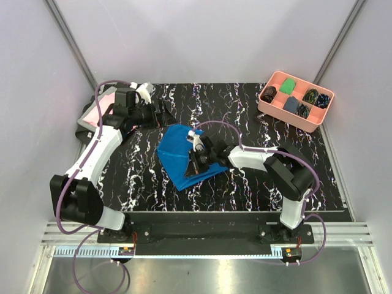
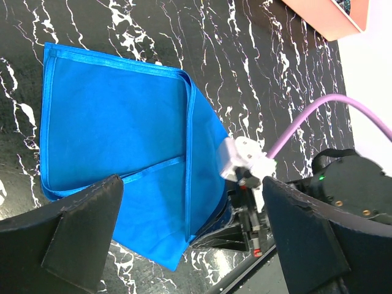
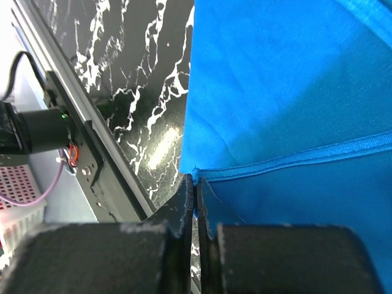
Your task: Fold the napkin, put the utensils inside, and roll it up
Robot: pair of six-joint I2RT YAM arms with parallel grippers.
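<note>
The blue napkin [image 1: 176,156] lies partly folded in the middle of the black marbled table, with one flap turned over so its hems cross [image 2: 116,122]. My right gripper [image 1: 195,160] is shut on a hemmed corner of the napkin [image 3: 288,92], its fingertips [image 3: 196,187] pinching the cloth just above the table. My left gripper [image 1: 163,113] hangs open behind and left of the napkin. Its two dark fingers [image 2: 79,233] frame the cloth from above with nothing between them. The utensils are out of view.
A pink compartment tray [image 1: 288,116] with small cloth bundles stands at the back right, its corner also showing in the left wrist view [image 2: 331,15]. A pink folded shirt [image 1: 97,111] lies at the far left. The table's front rail [image 3: 79,153] runs close to the right gripper.
</note>
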